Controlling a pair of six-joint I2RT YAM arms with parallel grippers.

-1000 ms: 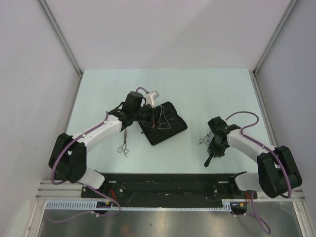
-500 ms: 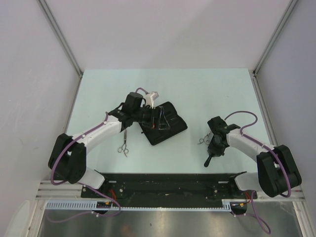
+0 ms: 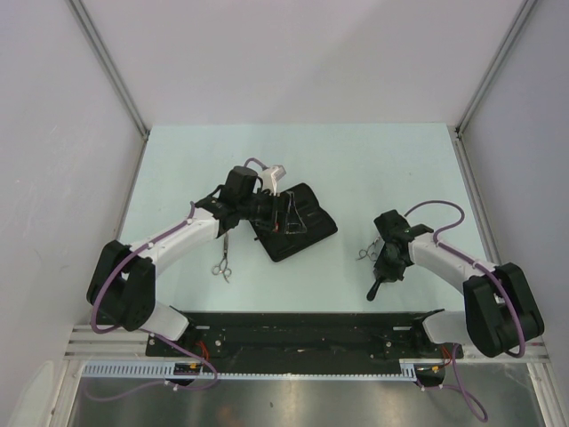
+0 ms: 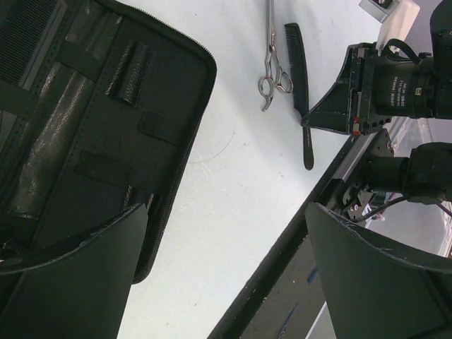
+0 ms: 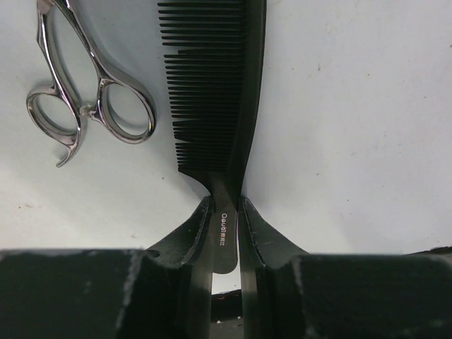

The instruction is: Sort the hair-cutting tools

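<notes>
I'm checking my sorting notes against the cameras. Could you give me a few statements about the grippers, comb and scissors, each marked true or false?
1. The right gripper pinches the handled comb by its handle. True.
2. The left gripper is shut on scissors. False: it is open over the open black case, holding nothing.
3. Silver scissors lie beside that comb's teeth. True.
4. Both scissors are in the case. False: both lie on the table, the second pair near the left arm.

Left tool (image 4: 226,261) spread wide, right tool (image 5: 224,222) clamped.
</notes>
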